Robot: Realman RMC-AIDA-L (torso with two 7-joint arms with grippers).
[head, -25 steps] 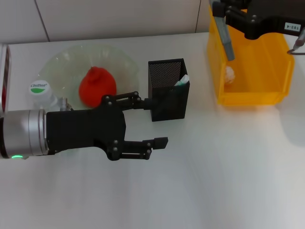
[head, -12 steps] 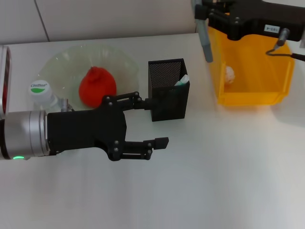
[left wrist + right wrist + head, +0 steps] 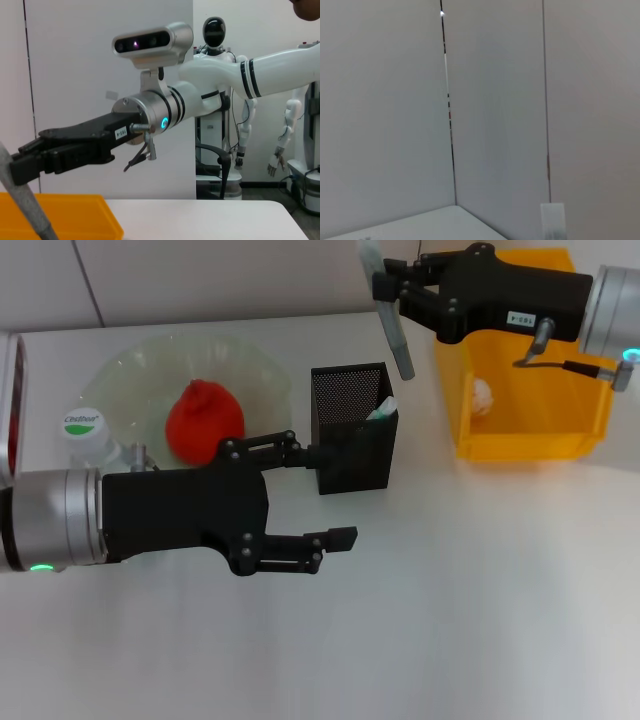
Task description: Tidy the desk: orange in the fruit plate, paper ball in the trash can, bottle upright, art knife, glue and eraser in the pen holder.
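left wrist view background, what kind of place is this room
Most likely a robotics lab or test room: a white humanoid robot stands in the background near an office chair, while the right gripper works over a white table.

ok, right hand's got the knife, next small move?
Probably carry it a bit further left and toward the robot, then lower. The right hand holds the knife just behind and right of the pen holder, not yet over its opening.
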